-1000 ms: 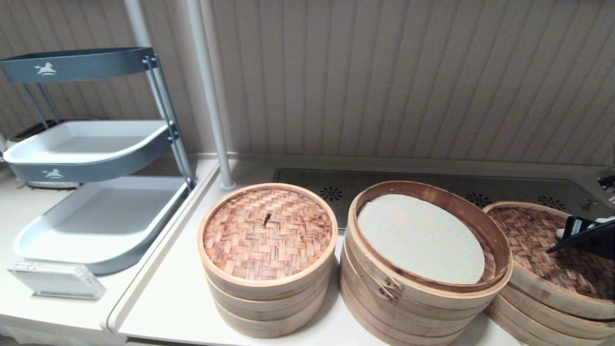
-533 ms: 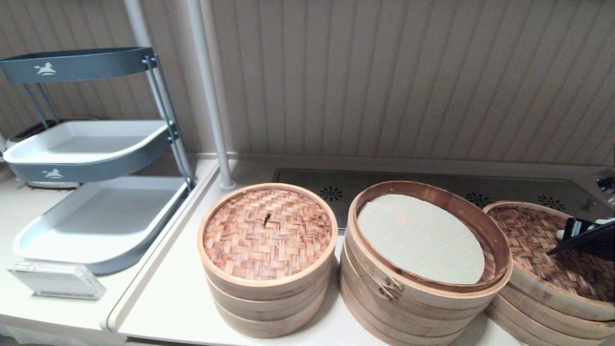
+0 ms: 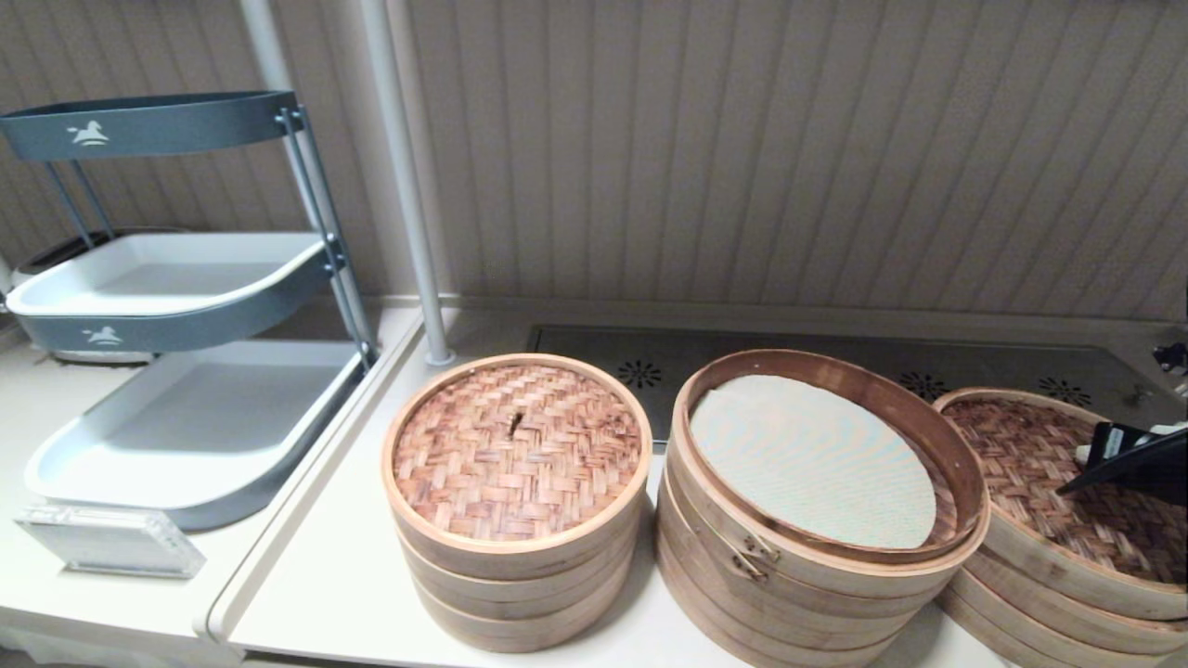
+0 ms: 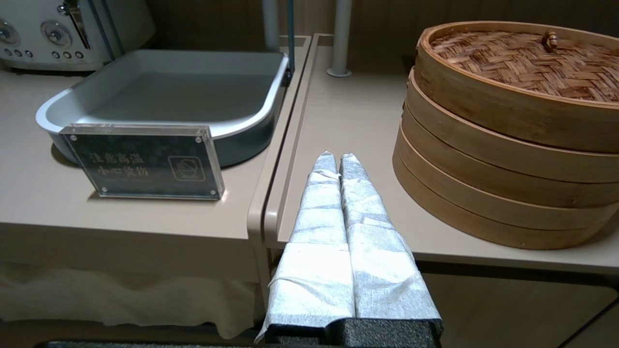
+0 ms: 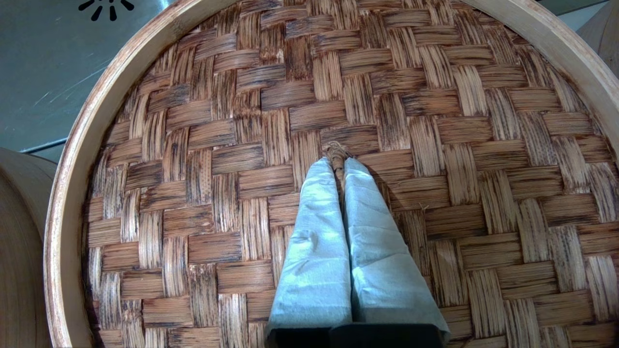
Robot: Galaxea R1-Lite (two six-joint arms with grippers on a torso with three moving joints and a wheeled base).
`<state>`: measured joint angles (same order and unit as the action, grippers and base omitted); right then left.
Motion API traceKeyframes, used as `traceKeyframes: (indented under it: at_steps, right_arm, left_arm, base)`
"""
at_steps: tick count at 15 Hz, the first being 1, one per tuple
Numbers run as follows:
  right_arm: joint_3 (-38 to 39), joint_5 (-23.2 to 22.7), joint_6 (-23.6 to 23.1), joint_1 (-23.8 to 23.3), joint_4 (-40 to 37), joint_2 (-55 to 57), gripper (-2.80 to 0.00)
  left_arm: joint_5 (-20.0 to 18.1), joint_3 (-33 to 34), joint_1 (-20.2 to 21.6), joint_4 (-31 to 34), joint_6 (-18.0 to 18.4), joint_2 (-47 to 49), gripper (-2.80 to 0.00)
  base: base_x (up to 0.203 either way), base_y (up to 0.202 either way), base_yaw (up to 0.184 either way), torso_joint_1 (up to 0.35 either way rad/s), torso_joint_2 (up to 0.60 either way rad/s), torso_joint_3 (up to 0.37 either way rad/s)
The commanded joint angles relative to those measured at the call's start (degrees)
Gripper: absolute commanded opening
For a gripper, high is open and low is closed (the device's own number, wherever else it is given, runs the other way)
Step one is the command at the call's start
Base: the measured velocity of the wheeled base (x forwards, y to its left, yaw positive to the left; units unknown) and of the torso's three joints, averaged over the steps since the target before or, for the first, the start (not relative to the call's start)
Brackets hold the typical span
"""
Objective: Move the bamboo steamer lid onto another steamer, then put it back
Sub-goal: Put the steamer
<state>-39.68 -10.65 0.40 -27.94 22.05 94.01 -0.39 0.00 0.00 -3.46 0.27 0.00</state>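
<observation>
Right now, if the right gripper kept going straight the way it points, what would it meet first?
The right gripper is shut on the centre knot of the bamboo steamer lid. It angles down at the lid, so going on it would likely press straight into that woven top, with nothing between.

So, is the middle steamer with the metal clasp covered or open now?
Open. The middle steamer has no lid; its pale liner shows inside the rim.
</observation>
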Motion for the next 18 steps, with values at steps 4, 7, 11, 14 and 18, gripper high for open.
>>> traceKeyframes:
  at_steps: [4, 7, 11, 14, 18]
  right_arm:
    - [-0.1, -0.1, -0.1, 0.0, 0.1, -0.5, -2.8]
    - [-0.2, -0.1, -0.1, -0.1, 0.1, -0.4, -2.8]
    - [0.0, -0.3, -1.1, -0.6, 0.1, -0.3, -2.8]
    - [0.1, -1.2, -1.3, -1.6, 0.1, -0.5, -2.8]
    - [1.0, -1.5, -1.5, -1.9, 0.1, -0.7, -2.8]
  left_arm:
    - [0.0, 1.4, 0.0, 0.0, 0.0, -0.1, -2.8]
    - [0.0, 1.4, 0.1, 0.0, 0.0, -0.1, -2.8]
    - [0.0, 1.4, 0.0, -0.1, 0.0, -0.1, -2.8]
    - [0.0, 1.4, 0.1, 0.0, 0.0, -0.1, -2.8]
    - [0.0, 1.4, 0.0, -0.1, 0.0, -0.1, -2.8]
  base:
    - [0.0, 0.0, 0.0, 0.0, 0.0, 0.0]
    - [0.0, 0.0, 0.0, 0.0, 0.0, 0.0]
    - [0.0, 0.0, 0.0, 0.0, 0.0, 0.0]
    - [0.0, 0.0, 0.0, 0.0, 0.0, 0.0]
    - [0.0, 0.0, 0.0, 0.0, 0.0, 0.0]
